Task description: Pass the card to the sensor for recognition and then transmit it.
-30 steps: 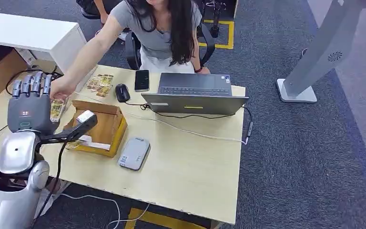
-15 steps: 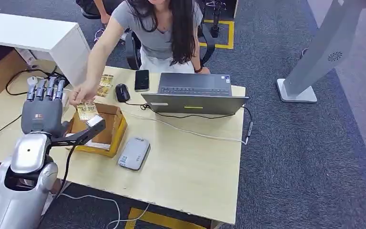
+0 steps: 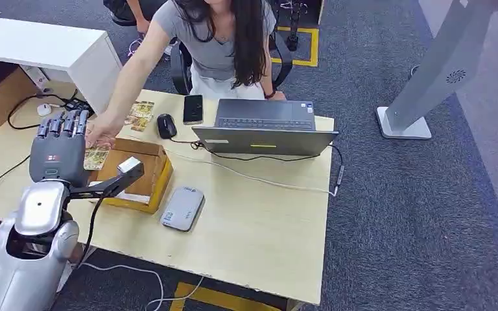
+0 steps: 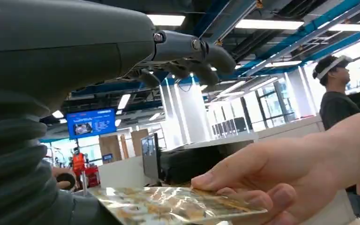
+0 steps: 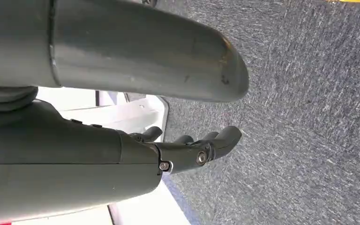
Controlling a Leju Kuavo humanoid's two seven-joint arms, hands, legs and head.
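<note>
At the left of the head view, the robot's left hand (image 3: pixel 58 152), dark grey with a silver forearm, is raised palm-forward over the pale wooden table (image 3: pixel 246 240), its fingers (image 3: pixel 65 123) upright and slightly apart. A glossy, gold-patterned card (image 3: pixel 96 157) lies just to the right of that hand, beside the upper left corner of an open cardboard box (image 3: pixel 144 175). A seated person in a grey top reaches across the table, and the person's hand (image 3: pixel 104 129) rests on the card's far edge. In the left wrist view the same card (image 4: pixel 178 208) sits low in the frame, pinched between the person's fingers (image 4: pixel 243 173), while the robot's fingers (image 4: pixel 192 54) arch well above it, spread and not touching it; whether the thumb touches the card I cannot tell. More patterned cards (image 3: pixel 139 113) lie on the table at upper left, near a black mouse (image 3: pixel 166 125), a black phone (image 3: pixel 193 108) and an open grey laptop (image 3: pixel 264 126). A flat silver-grey card sensor (image 3: pixel 182 208) lies just right of the box, toward the lower centre. The right hand (image 5: pixel 192 150) hangs over grey carpet with loosely extended fingers holding nothing.
</note>
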